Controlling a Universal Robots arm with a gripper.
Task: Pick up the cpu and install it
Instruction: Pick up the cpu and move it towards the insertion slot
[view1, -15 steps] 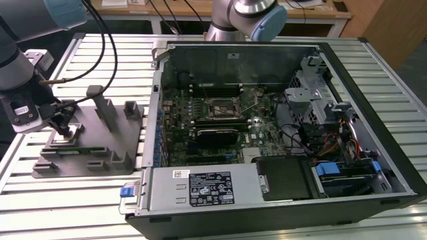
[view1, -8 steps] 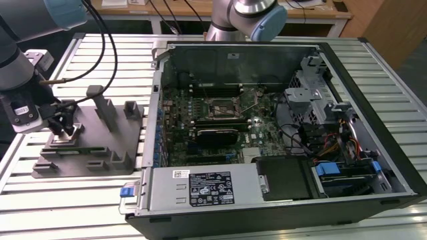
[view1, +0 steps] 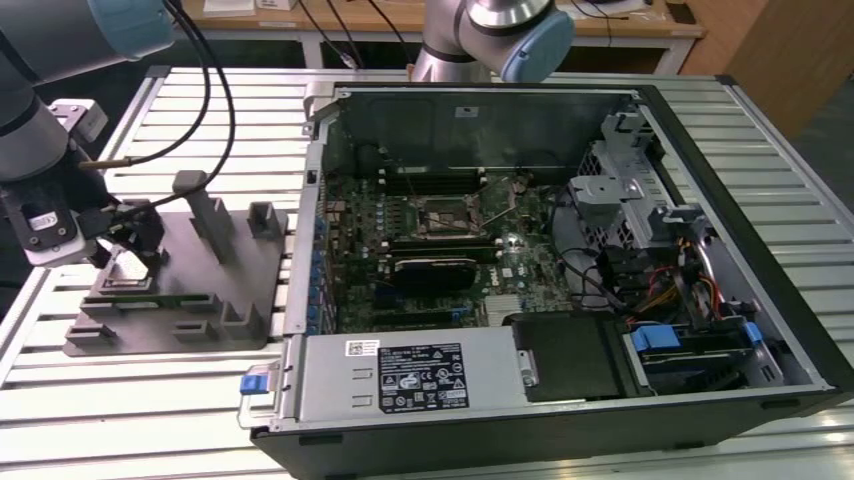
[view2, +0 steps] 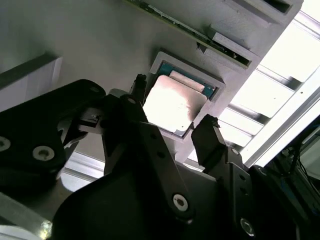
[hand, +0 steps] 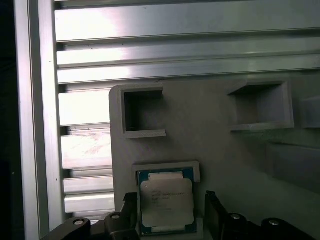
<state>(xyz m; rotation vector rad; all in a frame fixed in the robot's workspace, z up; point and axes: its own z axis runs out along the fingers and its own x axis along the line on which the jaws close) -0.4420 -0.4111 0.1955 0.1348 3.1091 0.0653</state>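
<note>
I can't read any of the print from here. In the first wrist view the cpu (hand: 166, 199) has a few faint lines of print on its metal top, too small to make out. In the exterior view the power supply box (view1: 334, 385), at the near side of the computer case (view1: 534, 440), bears a black label (view1: 423, 373) of dense print and symbols. A smaller white sticker (view1: 360, 347) sits just beside it; both are illegible.
</note>
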